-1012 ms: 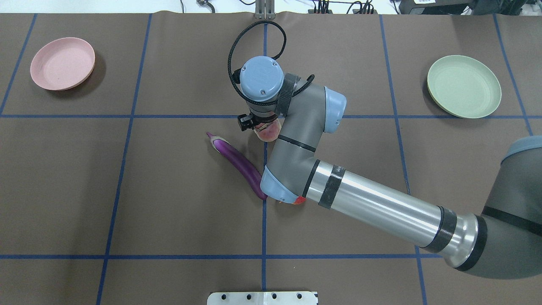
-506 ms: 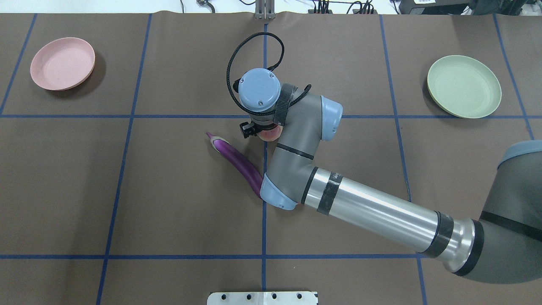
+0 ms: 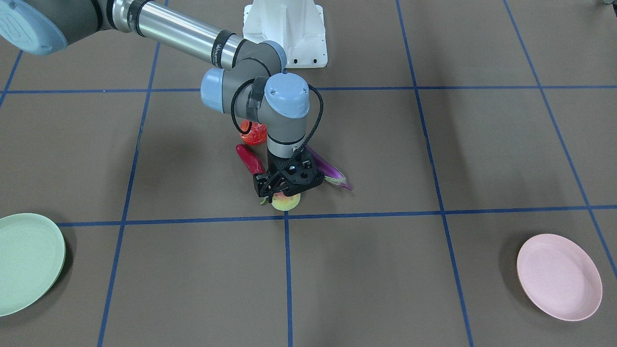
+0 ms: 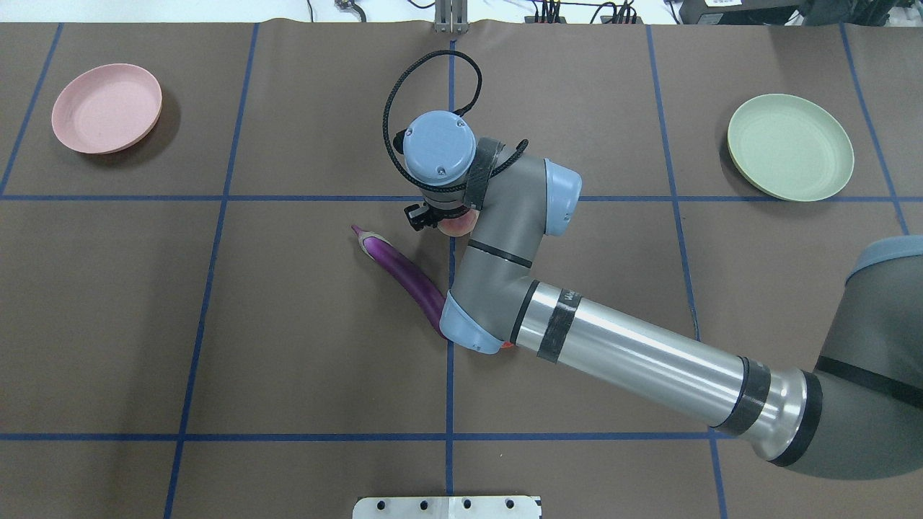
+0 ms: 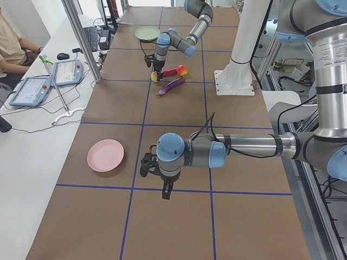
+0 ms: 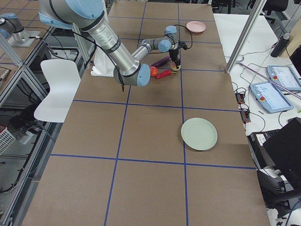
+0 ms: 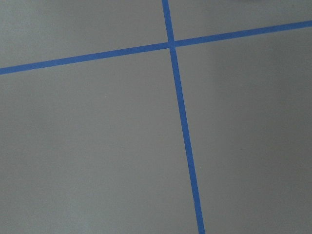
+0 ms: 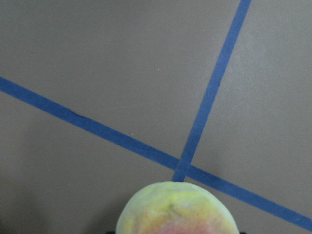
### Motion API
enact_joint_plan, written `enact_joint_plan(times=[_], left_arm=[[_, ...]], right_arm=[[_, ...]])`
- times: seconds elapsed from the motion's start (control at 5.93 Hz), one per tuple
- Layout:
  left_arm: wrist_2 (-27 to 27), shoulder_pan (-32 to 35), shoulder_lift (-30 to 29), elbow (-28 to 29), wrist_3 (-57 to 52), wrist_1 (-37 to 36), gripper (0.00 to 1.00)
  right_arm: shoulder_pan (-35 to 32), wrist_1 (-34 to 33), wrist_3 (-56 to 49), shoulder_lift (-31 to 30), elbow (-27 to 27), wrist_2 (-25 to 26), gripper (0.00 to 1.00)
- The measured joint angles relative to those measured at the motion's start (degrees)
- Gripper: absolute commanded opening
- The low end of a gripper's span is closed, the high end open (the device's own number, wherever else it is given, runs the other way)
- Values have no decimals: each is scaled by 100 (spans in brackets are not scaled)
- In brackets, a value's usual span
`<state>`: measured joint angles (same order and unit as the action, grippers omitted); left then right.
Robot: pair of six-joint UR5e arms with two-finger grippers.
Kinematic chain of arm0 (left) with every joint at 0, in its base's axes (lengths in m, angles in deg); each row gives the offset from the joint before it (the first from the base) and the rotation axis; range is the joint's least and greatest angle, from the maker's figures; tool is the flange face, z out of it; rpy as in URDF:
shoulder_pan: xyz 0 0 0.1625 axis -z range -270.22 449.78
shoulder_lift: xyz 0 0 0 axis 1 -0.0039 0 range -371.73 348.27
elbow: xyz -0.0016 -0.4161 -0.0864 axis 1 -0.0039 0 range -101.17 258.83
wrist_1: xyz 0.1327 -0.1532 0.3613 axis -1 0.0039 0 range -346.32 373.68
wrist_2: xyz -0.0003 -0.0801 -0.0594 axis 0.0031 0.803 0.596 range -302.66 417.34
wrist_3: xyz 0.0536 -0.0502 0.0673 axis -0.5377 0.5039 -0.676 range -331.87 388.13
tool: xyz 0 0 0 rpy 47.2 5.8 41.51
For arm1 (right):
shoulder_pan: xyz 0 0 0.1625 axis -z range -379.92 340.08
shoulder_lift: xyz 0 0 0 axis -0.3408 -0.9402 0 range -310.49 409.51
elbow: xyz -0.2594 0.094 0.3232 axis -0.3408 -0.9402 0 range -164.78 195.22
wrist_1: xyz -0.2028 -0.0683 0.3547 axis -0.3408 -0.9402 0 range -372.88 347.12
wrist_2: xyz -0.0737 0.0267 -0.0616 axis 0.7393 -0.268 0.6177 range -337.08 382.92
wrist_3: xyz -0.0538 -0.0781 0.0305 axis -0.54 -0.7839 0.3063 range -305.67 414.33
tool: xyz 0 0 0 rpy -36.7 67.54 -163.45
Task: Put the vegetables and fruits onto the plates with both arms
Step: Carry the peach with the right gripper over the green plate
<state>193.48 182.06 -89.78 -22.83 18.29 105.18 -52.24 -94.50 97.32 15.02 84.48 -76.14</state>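
Though slim, glossy purple eggplant (image 4: 404, 277)

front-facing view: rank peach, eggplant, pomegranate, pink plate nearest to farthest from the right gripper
1. peach, directly under the right gripper
2. eggplant, just beside it, on the pink plate's side
3. pomegranate, behind the wrist, toward the base
4. pink plate, far off at the view's lower right
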Motion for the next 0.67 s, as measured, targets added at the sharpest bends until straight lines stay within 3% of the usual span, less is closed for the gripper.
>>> enact_joint_plan(times=[0.34,0.67], left_arm=[[0,0,0,4,0,0,100],[0,0,0,5,0,-7,100]], right_arm=[[-765,-15,-868,-62,67,-951,0],[-1843,-15,-2581,-612,144,-2043,0]])
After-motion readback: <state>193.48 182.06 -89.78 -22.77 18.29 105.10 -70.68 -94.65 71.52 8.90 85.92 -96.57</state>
